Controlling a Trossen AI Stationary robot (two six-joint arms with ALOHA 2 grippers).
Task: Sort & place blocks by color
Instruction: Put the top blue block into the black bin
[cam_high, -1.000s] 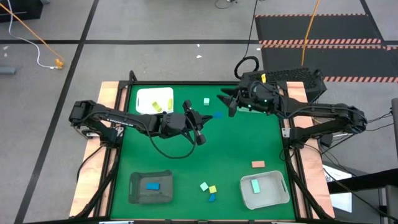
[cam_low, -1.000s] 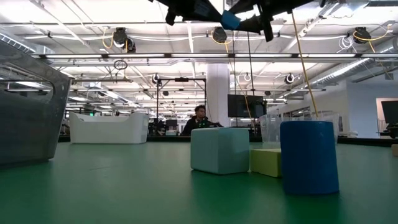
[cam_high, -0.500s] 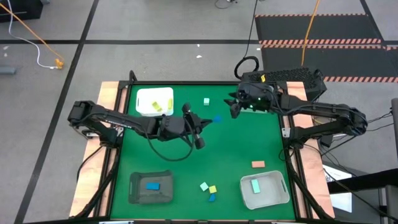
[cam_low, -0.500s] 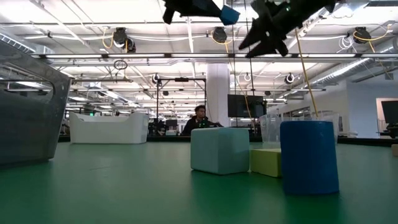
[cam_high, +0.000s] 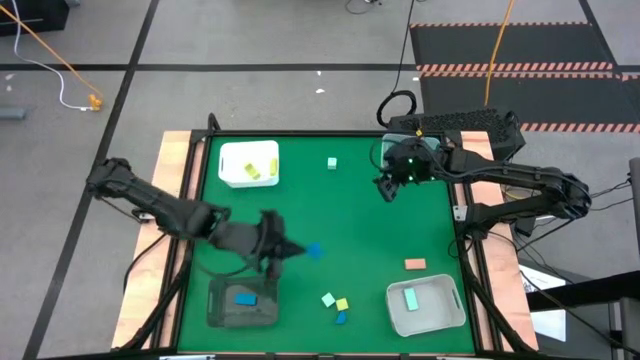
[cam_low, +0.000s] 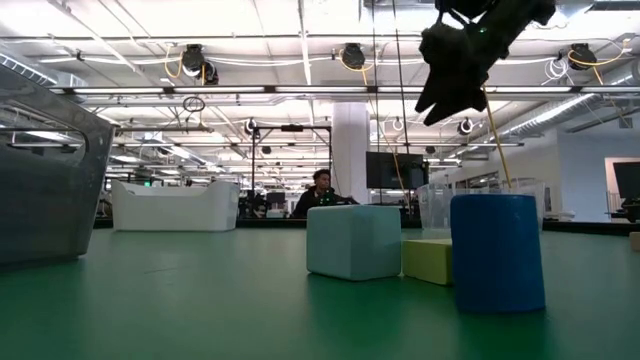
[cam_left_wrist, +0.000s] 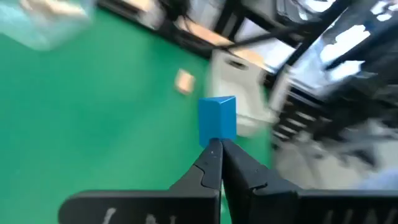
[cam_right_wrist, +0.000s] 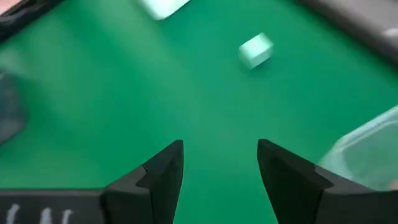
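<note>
Blurred left hand pinches a blue cube; right hand hangs spread.

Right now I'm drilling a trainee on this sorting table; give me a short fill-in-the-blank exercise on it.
1. The left hand is shut on a small ___ cube.
2. The dark grey tray holds one ___ block.
3. The right hand holds ___.
4. The salmon pink block lies on the green ___.

Missing: blue; blue; nothing; table

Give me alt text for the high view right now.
Seen from above, the left gripper, shut on a blue block, hangs over the green table near the dark tray. The right gripper, open and empty, moves over the table, right of its middle.
</note>
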